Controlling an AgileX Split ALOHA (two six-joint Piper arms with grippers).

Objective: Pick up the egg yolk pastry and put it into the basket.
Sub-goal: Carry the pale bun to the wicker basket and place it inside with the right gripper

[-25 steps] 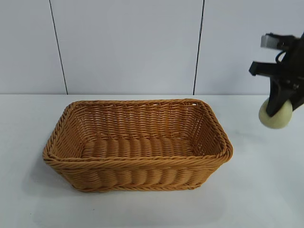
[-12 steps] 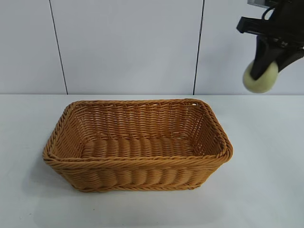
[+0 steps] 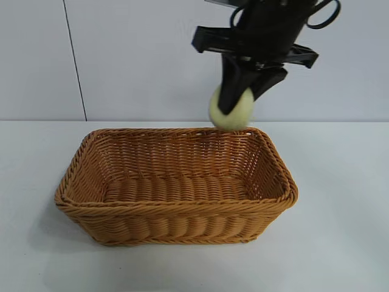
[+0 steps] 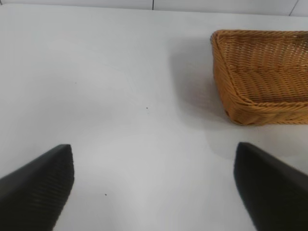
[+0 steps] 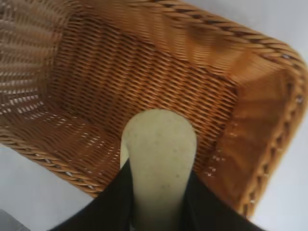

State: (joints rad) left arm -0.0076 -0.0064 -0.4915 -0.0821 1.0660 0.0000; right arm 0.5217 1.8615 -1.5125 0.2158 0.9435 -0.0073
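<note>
The egg yolk pastry (image 3: 231, 108) is pinched between the two dark fingers of the right gripper (image 3: 238, 104), held in the air above the table with nothing under it but the basket. The jaws are closed on its sides, and its rounded pale bulk bulges out below the fingertips.

Nearest the exterior camera is the basket (image 3: 176, 208), set with its long axis running from nine to three o'clock across the white table (image 3: 340, 243). Its front wall and thick braided rim face the viewer, and its woven floor is bare. Farther back, at about one o'clock from the basket's middle, the pastry hangs above the basket's right part, nearer than the far rim, clear of the weave and not touching it. In the right wrist view the pastry (image 5: 159, 154) sits over the basket's inner slope (image 5: 144, 82), with the floor showing past it.

The relation that matters, as I judge it, is this: the open middle of the basket lies toward seven o'clock and below the pastry, so a short carry inward and a lowering would bring it over the floor before letting go.

The left gripper (image 4: 154, 187) is parked well off to the basket's nine o'clock side, fingers spread wide over bare table, holding nothing.
</note>
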